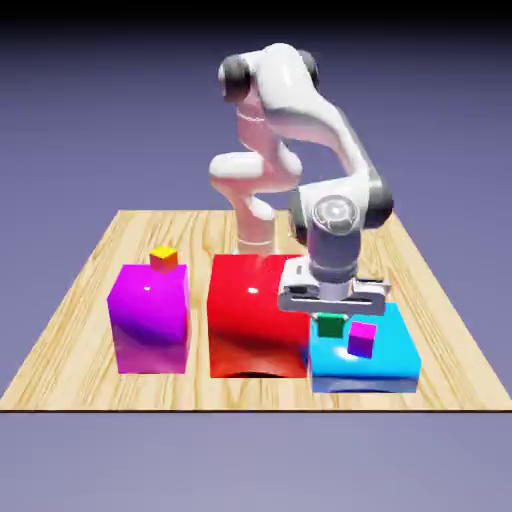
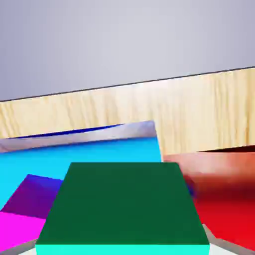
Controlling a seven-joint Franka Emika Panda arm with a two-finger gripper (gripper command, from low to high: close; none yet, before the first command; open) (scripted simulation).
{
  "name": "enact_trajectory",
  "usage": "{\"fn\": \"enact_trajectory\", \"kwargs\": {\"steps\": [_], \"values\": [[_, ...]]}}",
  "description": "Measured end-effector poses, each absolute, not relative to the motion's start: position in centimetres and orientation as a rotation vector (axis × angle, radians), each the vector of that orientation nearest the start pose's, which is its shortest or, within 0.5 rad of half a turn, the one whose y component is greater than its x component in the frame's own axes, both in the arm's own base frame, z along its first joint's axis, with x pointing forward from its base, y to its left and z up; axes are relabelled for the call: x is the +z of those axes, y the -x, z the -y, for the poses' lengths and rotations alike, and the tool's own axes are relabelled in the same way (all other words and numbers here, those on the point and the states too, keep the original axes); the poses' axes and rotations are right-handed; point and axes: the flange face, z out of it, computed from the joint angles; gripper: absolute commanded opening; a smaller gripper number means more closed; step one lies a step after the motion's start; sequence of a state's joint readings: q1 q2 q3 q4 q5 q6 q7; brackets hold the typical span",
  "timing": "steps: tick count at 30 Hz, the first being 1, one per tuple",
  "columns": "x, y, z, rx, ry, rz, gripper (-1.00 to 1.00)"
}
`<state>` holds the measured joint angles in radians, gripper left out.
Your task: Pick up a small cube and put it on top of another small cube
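The tiny green cube (image 1: 328, 326) sits between the fingers of my gripper (image 1: 328, 316), which is shut on it just over the top of the big cyan block (image 1: 385, 362). In the hand view the green cube (image 2: 122, 204) fills the lower middle and hides most of the grey fingertips (image 2: 219, 245). A small purple-magenta cube (image 1: 362, 339) rests on the cyan block, close to the green cube on the exterior view's right. It also shows in the hand view as the purple-magenta cube (image 2: 24, 209) at the lower left. Whether the green cube touches the cyan top I cannot tell.
A big glossy red block (image 1: 255, 315) stands right against the cyan block on the exterior view's left. Farther left is a big magenta block (image 1: 150, 320) with a small yellow-orange cube (image 1: 164, 258) on top. The wooden table (image 1: 80, 300) carries all of them.
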<state>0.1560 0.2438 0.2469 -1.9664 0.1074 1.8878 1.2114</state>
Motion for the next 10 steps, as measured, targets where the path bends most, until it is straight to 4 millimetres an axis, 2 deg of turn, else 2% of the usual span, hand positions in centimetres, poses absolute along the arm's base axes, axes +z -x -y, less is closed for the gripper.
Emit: {"fn": "enact_trajectory", "kwargs": {"steps": [1,4,5,7,10], "values": [[33.2,-51.7,-22.5,0.538,2.927,-1.335,-1.0],[28.1,-50.5,-22.6,0.537,2.926,-1.336,-1.0],[26.5,-50.0,-22.6,0.536,2.926,-1.336,1.0],[26.5,-50.0,-22.6,0.534,2.929,-1.336,1.0],[31.6,-51.4,-22.5,0.535,2.929,-1.335,1.0]]}}
